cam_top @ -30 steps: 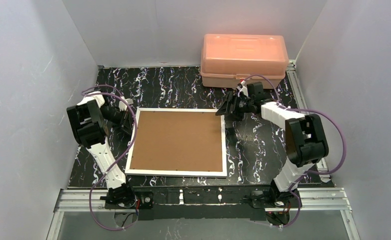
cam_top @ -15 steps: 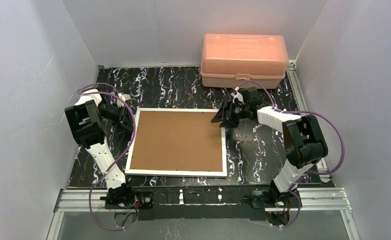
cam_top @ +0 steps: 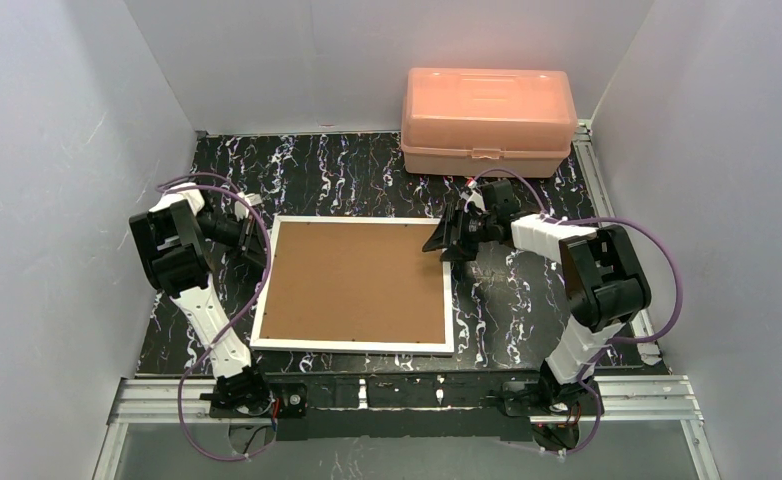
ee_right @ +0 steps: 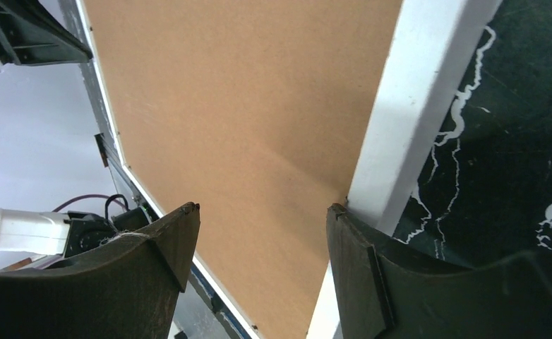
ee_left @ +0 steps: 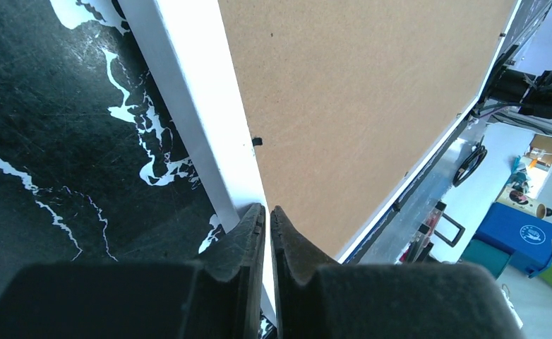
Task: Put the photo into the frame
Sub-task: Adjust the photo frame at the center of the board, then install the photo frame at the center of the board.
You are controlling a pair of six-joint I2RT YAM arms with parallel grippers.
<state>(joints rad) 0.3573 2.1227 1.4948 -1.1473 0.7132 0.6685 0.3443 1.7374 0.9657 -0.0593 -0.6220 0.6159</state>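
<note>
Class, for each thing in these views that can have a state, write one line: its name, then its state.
frame: lying flat, brown back facing up.
pink box: lid shut.
left gripper: shut, tips at the frame's left rim.
right gripper: open, over the frame's right rim.

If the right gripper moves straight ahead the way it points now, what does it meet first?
Probably the brown backing board of the white picture frame; the open right gripper points at it, though depth is unclear.
</note>
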